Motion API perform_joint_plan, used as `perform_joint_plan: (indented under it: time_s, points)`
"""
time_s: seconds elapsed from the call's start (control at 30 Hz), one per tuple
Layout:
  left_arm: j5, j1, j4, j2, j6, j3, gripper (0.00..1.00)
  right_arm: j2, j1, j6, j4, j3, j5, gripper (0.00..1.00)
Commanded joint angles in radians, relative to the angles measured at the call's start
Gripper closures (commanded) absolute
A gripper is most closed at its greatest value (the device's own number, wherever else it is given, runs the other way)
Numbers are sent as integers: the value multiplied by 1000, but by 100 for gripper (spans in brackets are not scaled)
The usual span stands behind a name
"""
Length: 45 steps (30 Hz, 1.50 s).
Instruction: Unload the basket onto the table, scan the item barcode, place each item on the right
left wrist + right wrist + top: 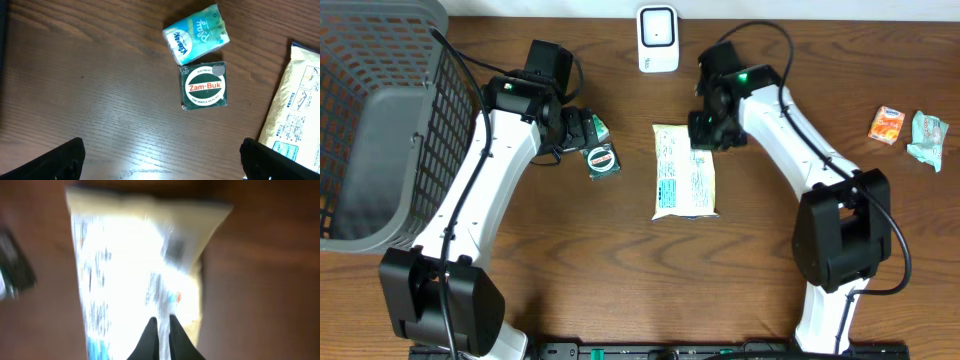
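A flat white packet (pixel 685 172) with blue print lies on the wooden table in the middle; its edge also shows in the left wrist view (pixel 295 110). My right gripper (pixel 703 140) hangs over the packet's far right corner. In the blurred right wrist view its black fingers (pixel 163 322) are shut, with the packet (pixel 130 255) spread out below them. Whether they touch it I cannot tell. A white scanner (pixel 658 38) stands at the back edge. My left gripper (pixel 161 150) is wide open over bare wood, short of a green Zam-Buk box (pixel 205 86).
A teal tissue pack (pixel 197 34) lies just beyond the Zam-Buk box (pixel 603 158). A grey mesh basket (pixel 380 120) fills the far left. An orange snack pack (pixel 886 124) and a pale green one (pixel 927 138) lie at the far right.
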<state>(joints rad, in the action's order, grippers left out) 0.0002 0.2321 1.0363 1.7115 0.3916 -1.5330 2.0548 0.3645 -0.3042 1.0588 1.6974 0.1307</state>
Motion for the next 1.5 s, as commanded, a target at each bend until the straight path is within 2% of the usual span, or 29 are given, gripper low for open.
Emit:
perform_joint_plan:
  time_s: [0.0,0.3,0.5,0.67,1.0,1.27,1.4,1.47]
  points:
    - [-11,-3,3,0,-5,-8,2,-1,47,32,50,-17,53,96]
    - [-11,-3,3,0,-5,-8,2,-1,157,22,3,-153,49,99]
    - [-11,-3,3,0,-5,-8,2,-1,179,-134,-23,-247,-187,99]
    - [-11,-3,3,0,-5,-8,3,-2,137,-155,14,-229,-301,99]
    - [-11,-3,3,0,-5,-8,2,-2,77,-150,175,-61,-201,99]
    - [-11,-3,3,0,-5,-8,2,-2,124,-73,114,-60,24,99]
    - [-11,-3,3,0,-5,-8,2,-1,180,-57,77,-65,35,91]
    - [-11,-3,3,0,-5,-8,2,-1,208,-58,51,-70,23,92]
